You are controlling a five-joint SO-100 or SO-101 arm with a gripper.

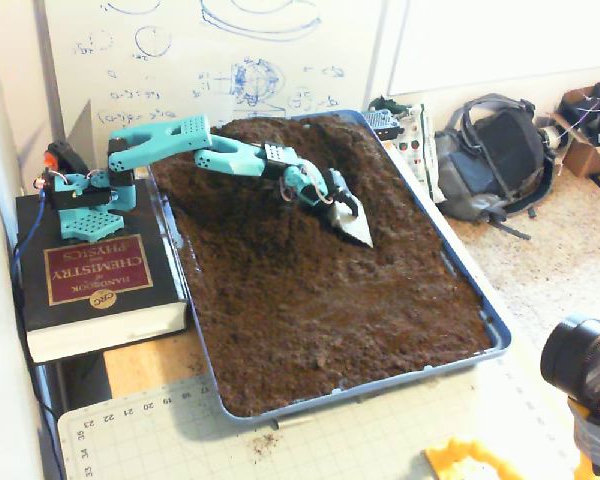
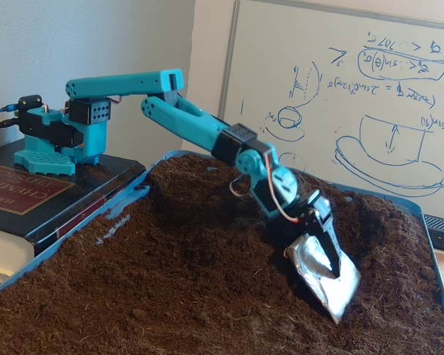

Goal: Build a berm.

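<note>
We saw the teal arm point(image 2: 207, 137) stretched low over the blue tray point(image 1: 470, 290) of soil, its hand point(image 2: 327, 275) carrying a silvery scoop plate point(image 2: 327, 285) whose tip dug into the dirt. The berm point(image 1: 255, 160) rose toward twelve o'clock in the tray. The black fingers showed above the plate, closed on it.

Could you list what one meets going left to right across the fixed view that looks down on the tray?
Chemistry handbook → arm base → silver scoop blade on the soil → blue tray's right rim → grey backpack → cardboard box.
</note>
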